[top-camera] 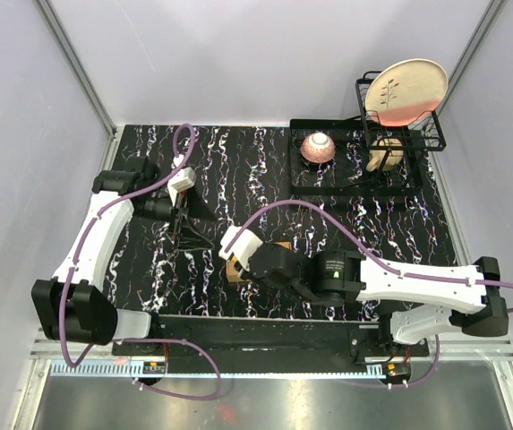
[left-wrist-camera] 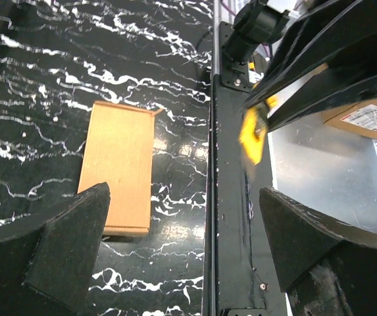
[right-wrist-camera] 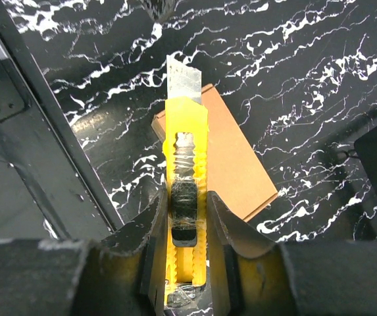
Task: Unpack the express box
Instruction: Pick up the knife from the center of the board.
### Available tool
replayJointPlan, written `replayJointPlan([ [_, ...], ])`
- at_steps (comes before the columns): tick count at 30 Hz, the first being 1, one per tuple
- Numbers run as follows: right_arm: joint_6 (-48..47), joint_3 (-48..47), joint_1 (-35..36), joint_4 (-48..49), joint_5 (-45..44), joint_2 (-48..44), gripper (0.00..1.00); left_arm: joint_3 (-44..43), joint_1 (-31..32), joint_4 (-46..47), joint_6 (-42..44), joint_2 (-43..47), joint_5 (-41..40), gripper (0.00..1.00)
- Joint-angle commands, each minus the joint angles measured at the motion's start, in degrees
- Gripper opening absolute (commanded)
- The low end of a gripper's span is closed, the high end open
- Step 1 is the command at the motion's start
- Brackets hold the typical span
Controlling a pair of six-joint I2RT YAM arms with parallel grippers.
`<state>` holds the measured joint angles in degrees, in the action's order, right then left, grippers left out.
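Plainly, right jaws clamp the yellow utility knife (right-wrist-camera: 185, 164) over the express box (right-wrist-camera: 234, 158) — left jaws gape empty.

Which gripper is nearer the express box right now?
Right. The right gripper hovers over the express box, gripping the yellow knife; the left gripper sits open, off to its left.

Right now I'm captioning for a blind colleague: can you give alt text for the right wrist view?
The right gripper clamps a yellow utility knife, blade extended, over a flat brown cardboard box lying on a black marbled table.
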<state>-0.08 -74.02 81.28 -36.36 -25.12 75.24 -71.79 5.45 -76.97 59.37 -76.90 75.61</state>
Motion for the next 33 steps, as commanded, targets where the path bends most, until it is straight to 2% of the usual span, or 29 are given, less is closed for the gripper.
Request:
replayJointPlan([
  [1,-2.82,-2.36,1.43,-2.40,-3.70,1.92,0.00,-3.97,1.58,-11.54,1.02,4.12,7.26,0.99],
  [9,-7.03,-6.04,3.89,-3.45,-7.56,3.68,0.00,-1.78,7.46,-11.62,0.83,6.77,5.42,0.99],
  [18,-11.69,-10.71,7.84,-6.00,-11.52,7.81,0.00,-1.95,7.99,-11.62,-0.22,2.90,4.37,0.99],
  [33,-19.52,-12.99,8.46,-6.88,-18.38,10.01,0.00,-0.46,11.07,-11.54,-3.39,3.60,0.94,0.99],
])
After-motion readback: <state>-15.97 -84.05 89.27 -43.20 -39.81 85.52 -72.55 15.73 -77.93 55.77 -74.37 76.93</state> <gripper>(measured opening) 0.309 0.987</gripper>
